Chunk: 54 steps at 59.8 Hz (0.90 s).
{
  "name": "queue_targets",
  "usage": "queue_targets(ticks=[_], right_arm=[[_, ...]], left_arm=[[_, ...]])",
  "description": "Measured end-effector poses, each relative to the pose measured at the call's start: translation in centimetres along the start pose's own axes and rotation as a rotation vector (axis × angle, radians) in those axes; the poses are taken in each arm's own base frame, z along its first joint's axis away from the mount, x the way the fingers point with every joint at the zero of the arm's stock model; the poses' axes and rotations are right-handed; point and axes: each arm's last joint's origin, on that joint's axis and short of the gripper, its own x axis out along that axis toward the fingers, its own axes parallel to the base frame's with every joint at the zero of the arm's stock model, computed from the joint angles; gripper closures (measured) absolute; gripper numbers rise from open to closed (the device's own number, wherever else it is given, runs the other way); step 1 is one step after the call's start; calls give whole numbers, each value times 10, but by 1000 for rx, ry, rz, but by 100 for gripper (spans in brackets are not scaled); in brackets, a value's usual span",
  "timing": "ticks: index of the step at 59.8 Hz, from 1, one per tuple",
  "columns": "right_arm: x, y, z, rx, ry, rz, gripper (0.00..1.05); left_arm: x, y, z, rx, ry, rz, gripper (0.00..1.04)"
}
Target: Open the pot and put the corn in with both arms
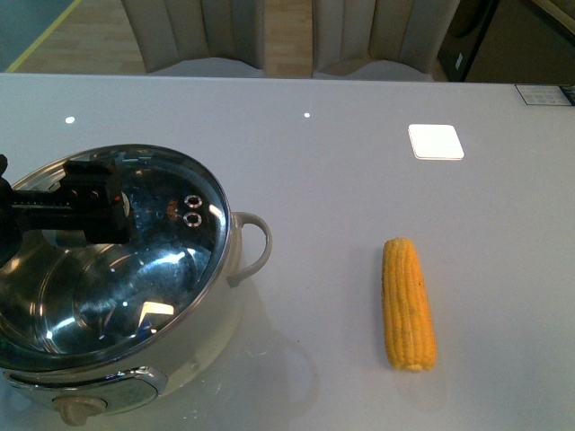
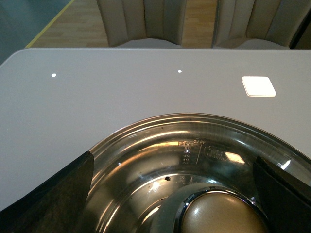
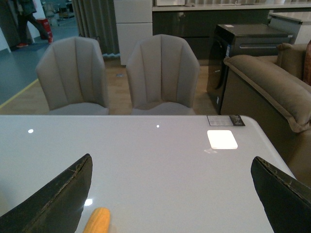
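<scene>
The cream-white pot (image 1: 214,328) stands at the near left of the table, and a steel-rimmed glass lid (image 1: 153,269) covers it. My left gripper (image 1: 99,205) hovers over the lid. In the left wrist view the left gripper (image 2: 174,160) is open, with its dark fingers (image 2: 53,194) either side of the lid's golden knob (image 2: 218,213) and not touching it. The corn (image 1: 409,303) lies on the table to the right of the pot. My right gripper (image 3: 171,162) is open above bare table. The tip of the corn (image 3: 97,221) shows near one finger (image 3: 58,199). The right gripper is out of the front view.
The pot's looped handle (image 1: 256,242) points toward the corn, and its front knob (image 1: 76,410) faces me. A white square (image 1: 436,141) sits at the far right of the table. Two grey chairs (image 3: 116,73) stand behind the table's far edge, and a brown sofa (image 3: 272,92) is at the right.
</scene>
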Motion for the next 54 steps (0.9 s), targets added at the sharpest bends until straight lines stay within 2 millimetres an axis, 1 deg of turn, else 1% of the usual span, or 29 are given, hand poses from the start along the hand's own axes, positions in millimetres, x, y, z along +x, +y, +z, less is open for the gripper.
queue_targets(ticks=[22,41,42,48,52,54], right_arm=[[0,0,0,0,0,0,9],[0,0,0,0,0,0,9],[0,0,0,0,0,0,9],[0,0,0,0,0,0,9],[0,0,0,0,0,0,9],[0,0,0,0,0,0,9]], left_arm=[[3,-8,-11,-1,58,-13,7],[4,-9,-12,-20,70,-16,7],[4,-9,-12,-20,70,-16,8],[4,-10,-12,-27,69,-29,23],[4,-11,-12,-31,69,-33,37],[5,-11,-12,-31,68,-30,43]])
